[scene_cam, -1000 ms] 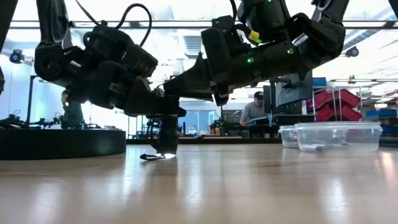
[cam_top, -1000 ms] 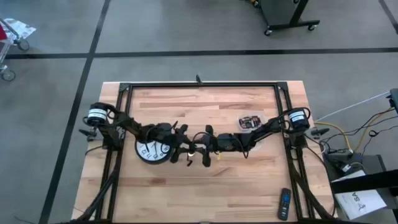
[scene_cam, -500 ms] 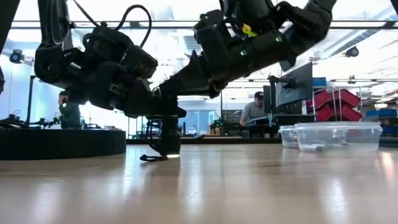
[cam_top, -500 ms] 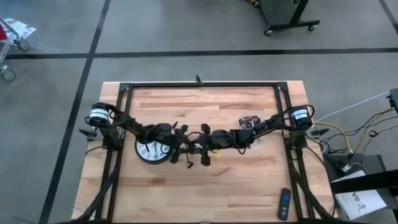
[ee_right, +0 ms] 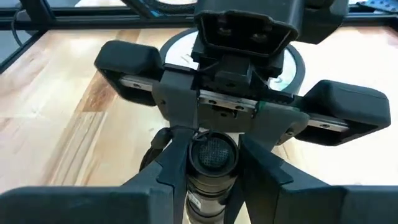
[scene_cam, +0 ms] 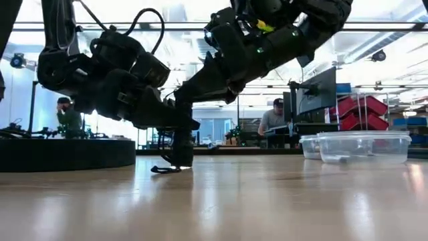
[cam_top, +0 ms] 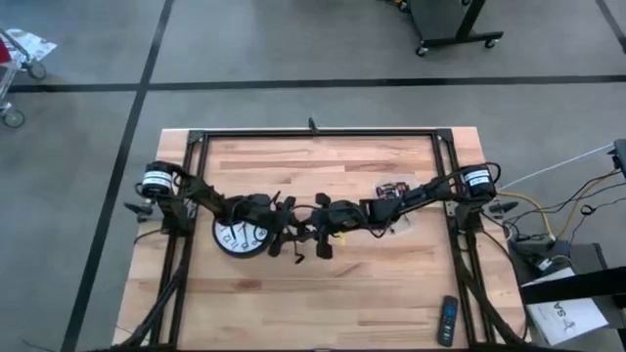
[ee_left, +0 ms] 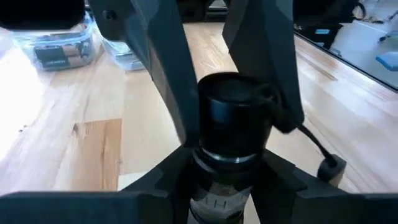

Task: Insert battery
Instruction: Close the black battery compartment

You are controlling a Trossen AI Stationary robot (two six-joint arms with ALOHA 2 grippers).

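My left gripper [ee_left: 227, 155] clamps a black flashlight [ee_left: 233, 118] upright at mid-table beside the clock [cam_top: 238, 236] — right gripper [ee_right: 211, 162] closed round its top; I judge the battery already inside.

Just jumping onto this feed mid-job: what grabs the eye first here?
Both dark arms meet at mid-table, the left gripper and right gripper both closed on one upright black cylindrical flashlight standing on the light wooden table. Just left of them lies a round white-faced wall clock. A clear plastic container sits nearer the right arm's base.
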